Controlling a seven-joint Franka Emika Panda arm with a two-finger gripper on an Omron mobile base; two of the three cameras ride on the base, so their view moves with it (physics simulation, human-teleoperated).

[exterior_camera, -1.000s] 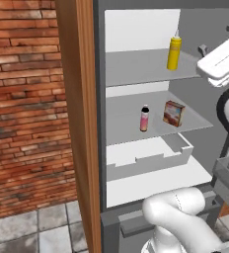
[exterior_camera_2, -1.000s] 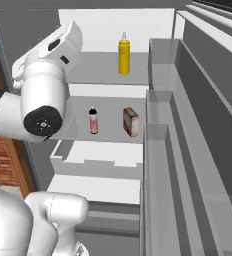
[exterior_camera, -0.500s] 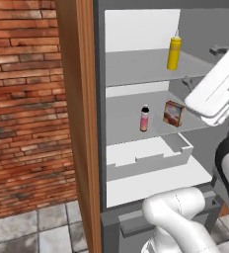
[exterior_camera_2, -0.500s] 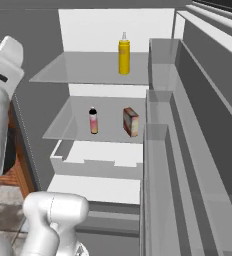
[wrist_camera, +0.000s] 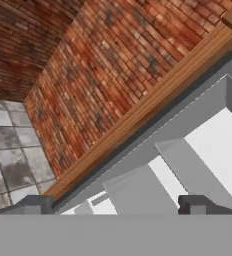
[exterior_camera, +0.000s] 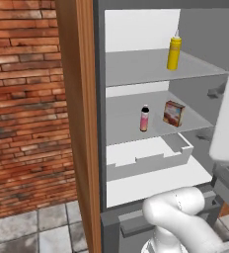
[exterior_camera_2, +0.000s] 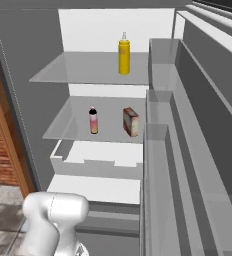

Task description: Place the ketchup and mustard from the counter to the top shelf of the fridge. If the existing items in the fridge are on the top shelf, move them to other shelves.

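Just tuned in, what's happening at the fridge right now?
The fridge stands open. The mustard is upright on the top shelf. The pink bottle and the small box sit on the shelf below. The gripper is open and empty, aimed at the fridge's left edge and the brick wall.

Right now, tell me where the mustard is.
The mustard stands upright on the fridge's top shelf, toward its right in both base views, one shelf above the reddish-brown box.

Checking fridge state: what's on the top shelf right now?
On the top shelf stands only the mustard, upright, toward the front right. The pink bottle and the box sit one shelf lower. No ketchup in the fridge.
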